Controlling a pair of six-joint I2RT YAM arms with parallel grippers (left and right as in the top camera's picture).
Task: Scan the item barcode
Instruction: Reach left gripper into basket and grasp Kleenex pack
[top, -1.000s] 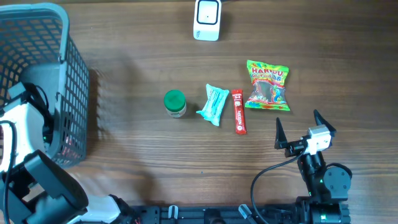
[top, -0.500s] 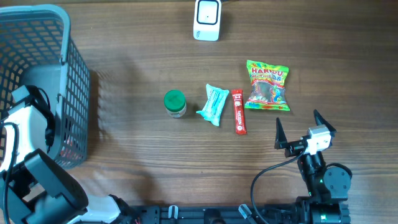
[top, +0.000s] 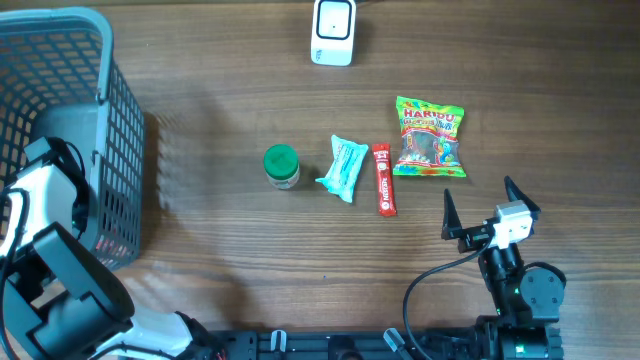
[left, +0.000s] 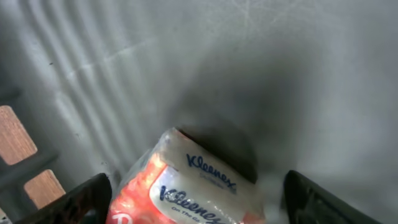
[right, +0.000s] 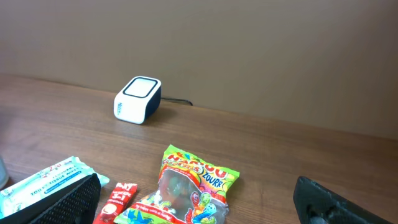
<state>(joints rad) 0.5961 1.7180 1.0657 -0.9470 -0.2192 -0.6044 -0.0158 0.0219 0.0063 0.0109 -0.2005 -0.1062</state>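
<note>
A Kleenex tissue pack (left: 199, 190), orange and white, lies on the grey floor of the basket (left: 280, 74). My left gripper (left: 196, 202) hangs low over the pack, open, one dark finger on each side of it and a gap on the right. From overhead, the left arm (top: 45, 195) reaches into the basket (top: 60, 40) and hides the gripper. The white barcode scanner (top: 333, 32) (right: 137, 99) stands at the table's far edge. My right gripper (top: 478, 203) (right: 196, 208) rests open near the front right, nothing between its fingers.
On the wood table lie a green-lidded jar (top: 281, 166), a teal wipes pack (top: 343, 167) (right: 37, 183), a red stick sachet (top: 384, 179) (right: 115, 202) and a Haribo bag (top: 431, 137) (right: 189, 186). The tall mesh basket fills the left side.
The left arm has shifted slightly inside the basket. The right arm and the items on the table have not moved.
</note>
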